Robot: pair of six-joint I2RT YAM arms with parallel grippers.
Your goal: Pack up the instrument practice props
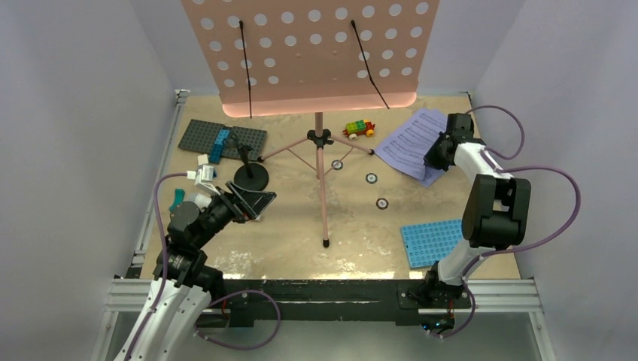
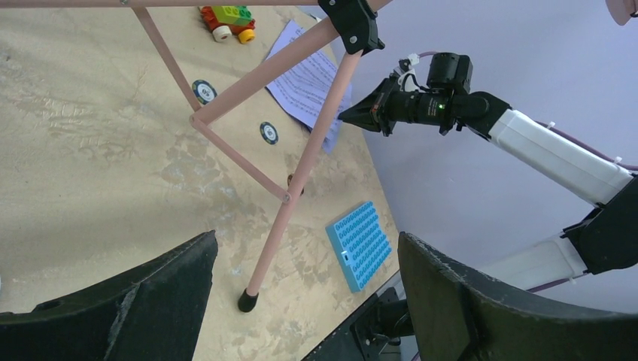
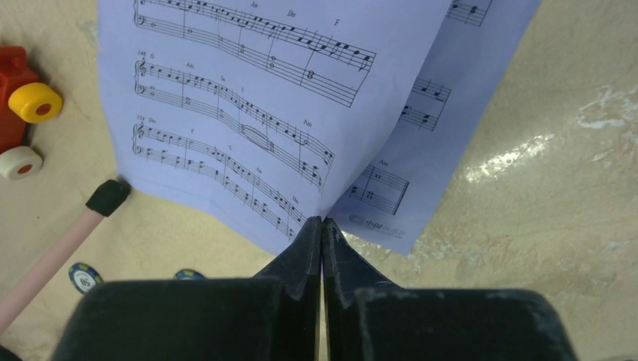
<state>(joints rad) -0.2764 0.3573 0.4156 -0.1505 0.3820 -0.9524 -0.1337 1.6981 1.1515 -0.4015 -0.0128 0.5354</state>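
Lavender sheet-music pages (image 3: 248, 98) lie far right on the bench (image 3: 527, 188), the top sheet's corner seemingly nipped in our right claw (image 3: 321, 222), and next comes letting it go; left claw (image 1: 252, 199) gapes empty by the mic stand (image 1: 250, 177).

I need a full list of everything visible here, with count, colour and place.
music stand: one, pink, centre.
sheet-music pages: at least two, lavender, far right.
mic stand: one, black, left.
microphone: one, grey-white, left of the mic stand.
grey building plate: one, far left.
blue bricks: a few, on the grey building plate.
blue building plate: one, near right.
wheeled brick toy: one, red-green-yellow, far centre.
round tokens: three, dark-rimmed, centre right.
table: one, sandy.
left end effector: black, open, empty, beside the mic stand.
right end effector: black, shut on a page corner.
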